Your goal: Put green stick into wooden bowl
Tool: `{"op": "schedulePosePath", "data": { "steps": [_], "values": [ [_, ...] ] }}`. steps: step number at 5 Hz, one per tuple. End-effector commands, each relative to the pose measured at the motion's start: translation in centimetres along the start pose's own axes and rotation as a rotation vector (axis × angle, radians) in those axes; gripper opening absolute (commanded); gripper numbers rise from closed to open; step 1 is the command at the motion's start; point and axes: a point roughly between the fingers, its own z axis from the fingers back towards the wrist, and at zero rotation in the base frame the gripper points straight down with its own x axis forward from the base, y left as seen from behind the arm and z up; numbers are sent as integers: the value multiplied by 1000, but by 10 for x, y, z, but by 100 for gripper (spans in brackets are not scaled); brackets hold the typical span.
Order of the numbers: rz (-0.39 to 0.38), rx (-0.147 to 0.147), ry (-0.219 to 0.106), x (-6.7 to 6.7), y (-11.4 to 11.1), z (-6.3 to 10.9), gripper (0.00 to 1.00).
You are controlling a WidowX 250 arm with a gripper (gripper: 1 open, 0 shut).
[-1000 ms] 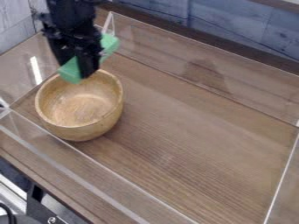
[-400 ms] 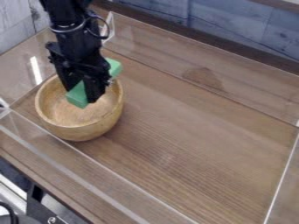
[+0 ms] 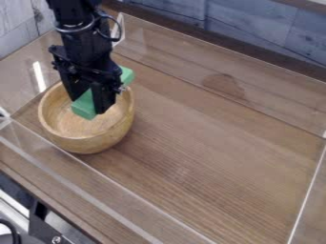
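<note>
Far left, a clear plastic wall (image 3: 26,71) runs along the table edge, part of a low transparent enclosure around the work surface.

Just inside it sits the wooden bowl (image 3: 57,129) — round, light tan, thick-walled, resting on the wooden table (image 3: 216,143) in the left part of the view.

Above the bowl, the black arm (image 3: 74,17) comes down from the top edge, its gripper (image 3: 90,103) pointing straight down over the bowl's hollow. The black fingers (image 3: 107,93) are drawn in close and clamp the green stick (image 3: 87,102) between them; the stick is off the table, carried at a tilt, one end poking out to the right of the fingers, the lower end showing between them at about rim level, inside the bowl's outline. Whether that lower end touches the bowl's floor cannot be told — the fingers hide it.

Right of the bowl the table is brown wood grain with a darker patch (image 3: 230,84) toward the back. The enclosure's far-right wall (image 3: 312,181) closes the view.
</note>
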Motion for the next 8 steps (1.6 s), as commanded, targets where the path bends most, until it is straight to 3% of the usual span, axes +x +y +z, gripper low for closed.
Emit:
{"op": "schedulePosePath", "data": {
  "steps": [1,3,4,5,6,7,8],
  "values": [
    [28,24,-44,10,1,19,0],
    [70,28,-34,26,4,9,0],
    [93,30,-29,27,5,15,0],
    [57,27,-24,20,10,7,100],
    [25,24,-19,11,13,-2,0],
    [29,3,-17,17,13,-1,100],
    [31,-12,-10,22,12,-2,100]
  ]
}}
